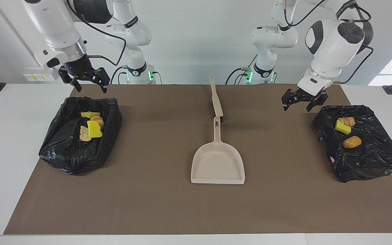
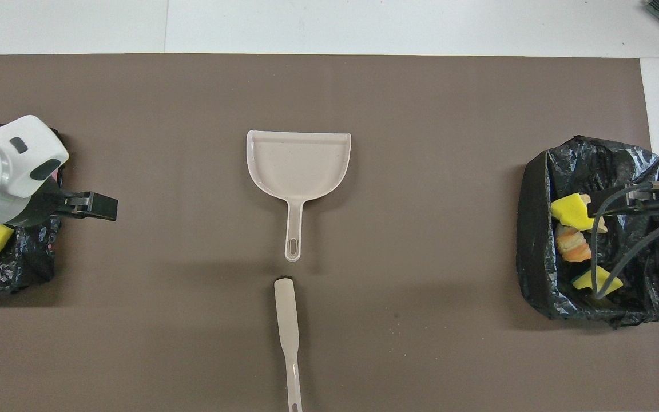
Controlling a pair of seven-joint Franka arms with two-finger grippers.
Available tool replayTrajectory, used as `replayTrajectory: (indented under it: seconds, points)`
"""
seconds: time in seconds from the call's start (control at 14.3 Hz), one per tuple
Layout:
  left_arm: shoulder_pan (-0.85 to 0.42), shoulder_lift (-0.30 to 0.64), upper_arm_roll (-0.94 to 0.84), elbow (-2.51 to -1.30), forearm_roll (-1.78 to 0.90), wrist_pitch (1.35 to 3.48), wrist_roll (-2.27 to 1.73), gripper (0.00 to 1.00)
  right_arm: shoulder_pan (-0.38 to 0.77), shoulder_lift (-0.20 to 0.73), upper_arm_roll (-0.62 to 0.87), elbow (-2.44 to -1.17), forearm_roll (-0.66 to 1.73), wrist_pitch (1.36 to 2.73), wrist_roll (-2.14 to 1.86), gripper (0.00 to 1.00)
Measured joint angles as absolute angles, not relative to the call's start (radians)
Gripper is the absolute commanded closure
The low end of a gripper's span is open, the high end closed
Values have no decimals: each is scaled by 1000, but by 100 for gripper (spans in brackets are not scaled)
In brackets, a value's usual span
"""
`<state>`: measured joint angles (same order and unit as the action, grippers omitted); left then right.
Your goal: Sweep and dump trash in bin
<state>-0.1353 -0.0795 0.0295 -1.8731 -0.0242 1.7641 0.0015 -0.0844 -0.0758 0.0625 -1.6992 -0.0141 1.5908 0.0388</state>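
Trash (image 1: 92, 126) lies bagged at both table (image 1: 168, 211) ends, so left end effector (image 1: 304, 99) and right end effector (image 1: 84, 79) hover released, dustpan (image 1: 218, 163) idle.

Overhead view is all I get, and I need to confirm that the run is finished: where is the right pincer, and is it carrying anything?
Observer: The right pincer hangs open and empty, raised over the bin at the right arm's end.
Operator: And the left pincer? I see it only edge-on.
Observer: The left pincer is open and empty, in the air over the mat beside the other bin.
Operator: The arm covers most of that bin for me. What's inside?
Observer: Three scraps: a yellow sponge piece, a bread-like lump and a tan lump.
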Motion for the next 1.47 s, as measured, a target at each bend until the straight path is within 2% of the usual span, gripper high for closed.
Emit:
replayTrajectory:
  seconds: [0.21,0.42,0.77,1.47]
  points:
    - [-74,-105,30,-1844,-20,1738,48,0,-84,-76,62,-1699,-14,1591,39,0]
    - [-21,-111,30,-1757,-20,1693,76,0,-84,-76,62,-1699,-14,1591,39,0]
    - [-15,-107,25,-1612,-20,1590,75,0,-84,-76,62,-1699,-14,1591,39,0]
    - [-16,-95,18,-1602,-22,1563,47,0,-84,-76,62,-1699,-14,1591,39,0]
